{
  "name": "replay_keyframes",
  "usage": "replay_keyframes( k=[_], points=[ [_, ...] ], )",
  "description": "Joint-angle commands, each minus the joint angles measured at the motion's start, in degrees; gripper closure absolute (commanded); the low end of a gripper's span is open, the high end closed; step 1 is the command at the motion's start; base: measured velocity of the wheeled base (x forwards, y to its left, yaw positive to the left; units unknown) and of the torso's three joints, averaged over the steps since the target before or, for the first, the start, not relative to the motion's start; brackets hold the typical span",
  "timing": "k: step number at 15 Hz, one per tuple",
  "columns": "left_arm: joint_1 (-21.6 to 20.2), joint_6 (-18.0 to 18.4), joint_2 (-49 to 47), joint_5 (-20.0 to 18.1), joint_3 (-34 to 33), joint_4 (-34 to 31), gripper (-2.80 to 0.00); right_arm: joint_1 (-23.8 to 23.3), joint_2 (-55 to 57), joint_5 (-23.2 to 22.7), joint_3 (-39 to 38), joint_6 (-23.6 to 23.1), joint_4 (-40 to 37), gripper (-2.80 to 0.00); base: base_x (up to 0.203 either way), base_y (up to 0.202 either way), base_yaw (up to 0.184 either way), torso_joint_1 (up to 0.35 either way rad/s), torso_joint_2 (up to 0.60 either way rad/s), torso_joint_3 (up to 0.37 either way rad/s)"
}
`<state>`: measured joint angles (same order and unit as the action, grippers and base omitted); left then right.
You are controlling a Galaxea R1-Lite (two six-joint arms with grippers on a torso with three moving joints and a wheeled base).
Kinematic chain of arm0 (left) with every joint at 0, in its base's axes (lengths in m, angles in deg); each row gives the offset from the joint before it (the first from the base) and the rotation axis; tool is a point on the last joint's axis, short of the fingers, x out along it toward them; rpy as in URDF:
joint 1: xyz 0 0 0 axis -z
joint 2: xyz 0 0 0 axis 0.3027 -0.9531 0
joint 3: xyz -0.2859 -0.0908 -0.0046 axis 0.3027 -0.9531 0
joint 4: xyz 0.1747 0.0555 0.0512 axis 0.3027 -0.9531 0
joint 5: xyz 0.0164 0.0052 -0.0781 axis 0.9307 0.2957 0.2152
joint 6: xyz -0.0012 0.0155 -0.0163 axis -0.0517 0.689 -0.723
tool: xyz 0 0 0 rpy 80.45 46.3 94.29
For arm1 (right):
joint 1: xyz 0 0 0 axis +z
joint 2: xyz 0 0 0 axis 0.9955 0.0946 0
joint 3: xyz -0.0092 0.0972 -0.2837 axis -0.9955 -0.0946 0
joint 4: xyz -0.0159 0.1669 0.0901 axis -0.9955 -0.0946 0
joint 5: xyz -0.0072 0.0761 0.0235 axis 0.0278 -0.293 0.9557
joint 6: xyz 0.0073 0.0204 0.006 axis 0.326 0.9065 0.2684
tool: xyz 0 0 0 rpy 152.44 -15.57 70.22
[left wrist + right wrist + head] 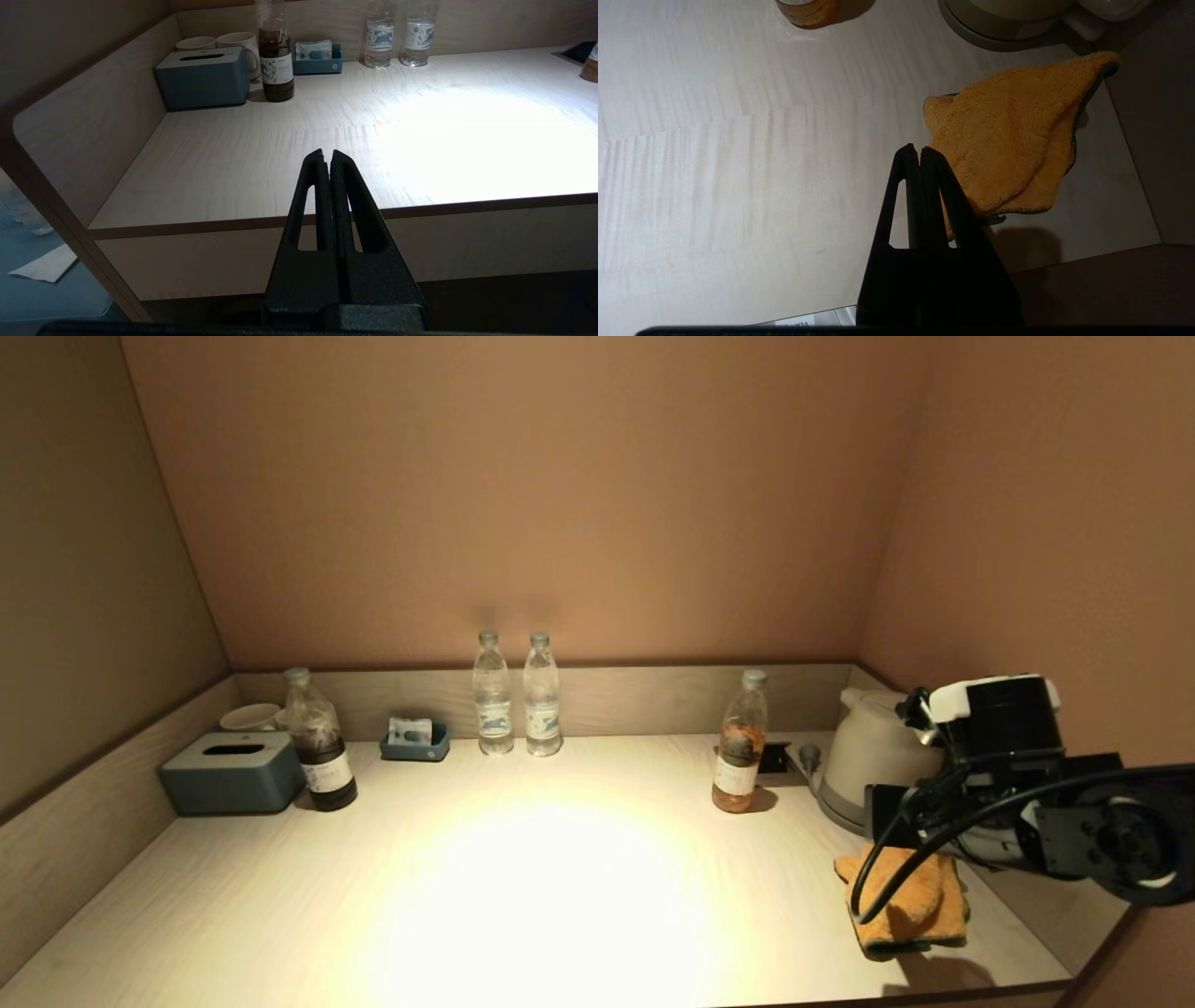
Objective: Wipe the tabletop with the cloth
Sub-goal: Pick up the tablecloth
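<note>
The orange cloth (910,896) lies crumpled on the pale wooden tabletop (560,877) near its front right corner. It also shows in the right wrist view (1008,140). My right arm (1004,756) hangs over that corner. My right gripper (920,148) is shut and holds nothing; its tips are above the table at the cloth's near edge. My left gripper (327,153) is shut and empty, parked in front of the table's front edge (327,219) on the left side.
A cream kettle (873,756) stands just behind the cloth, with an orange-drink bottle (739,747) to its left. Two water bottles (516,695), a small tray (414,739), a dark bottle (319,747), a tissue box (231,772) and cups (250,717) line the back.
</note>
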<state>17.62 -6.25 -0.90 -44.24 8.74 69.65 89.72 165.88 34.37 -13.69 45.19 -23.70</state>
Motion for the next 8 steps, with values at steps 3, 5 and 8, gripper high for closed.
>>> replay_keyframes(
  k=[3,5,8],
  points=[
    [0.0,0.0,0.0,0.0,0.0,0.0,0.00,-2.0,4.9,0.2,0.1,1.0,0.2,0.00,0.000,0.000,0.000,0.000,0.00,0.000],
    [0.0,0.0,-0.1,0.0,0.0,0.0,0.00,-3.9,7.1,-0.2,1.4,3.1,0.1,0.00,0.000,0.000,0.000,0.000,0.00,0.000],
    [0.0,0.0,0.0,0.0,0.0,0.0,0.00,-5.1,9.2,-0.3,2.1,3.4,0.2,-2.80,0.000,0.000,0.000,0.000,0.00,0.000]
  ],
)
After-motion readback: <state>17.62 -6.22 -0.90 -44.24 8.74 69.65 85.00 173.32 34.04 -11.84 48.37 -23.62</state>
